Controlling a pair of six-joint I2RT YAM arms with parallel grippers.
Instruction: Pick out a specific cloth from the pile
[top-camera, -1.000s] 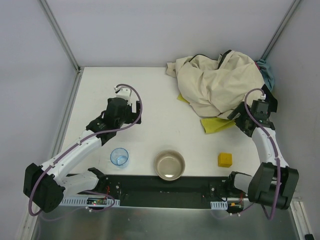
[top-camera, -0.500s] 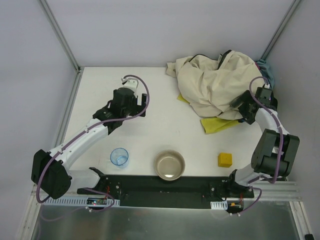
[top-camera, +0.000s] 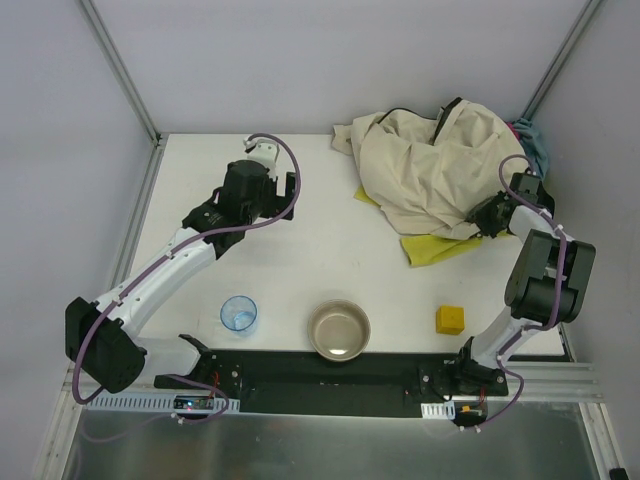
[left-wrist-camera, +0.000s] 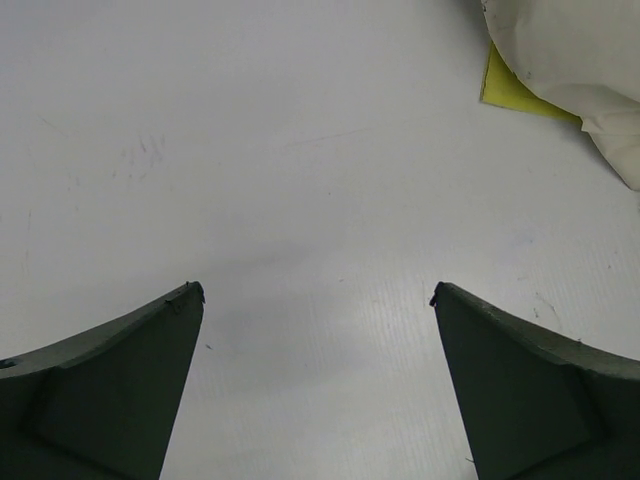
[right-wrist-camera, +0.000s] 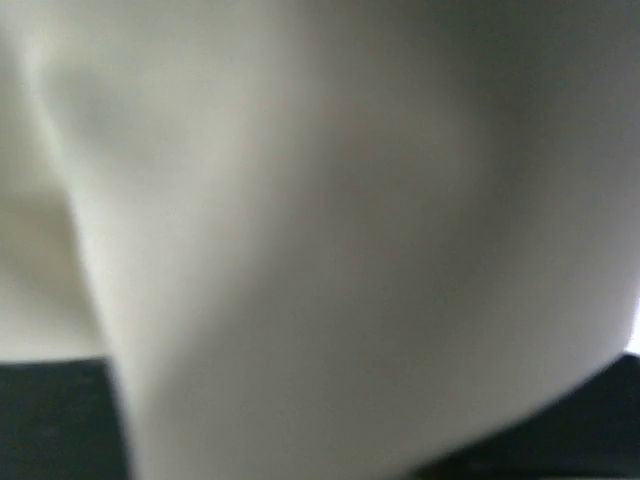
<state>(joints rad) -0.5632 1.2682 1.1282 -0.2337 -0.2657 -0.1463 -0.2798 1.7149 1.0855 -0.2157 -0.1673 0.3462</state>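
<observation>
Top external: right gripper (top-camera: 484, 215) pressed into the beige cloth (top-camera: 430, 165), jaw state impossible to tell, likely after the yellow-green cloth (top-camera: 436, 250) pinned beneath; left gripper (left-wrist-camera: 318, 292) hovers, jaws apart.

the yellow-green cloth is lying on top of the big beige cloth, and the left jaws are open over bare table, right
Not quite. The yellow-green cloth lies under the big beige cloth, with only its edges poking out on the near side; the top external view shows it. The rest holds: the left gripper has its jaws open over bare table.
</observation>
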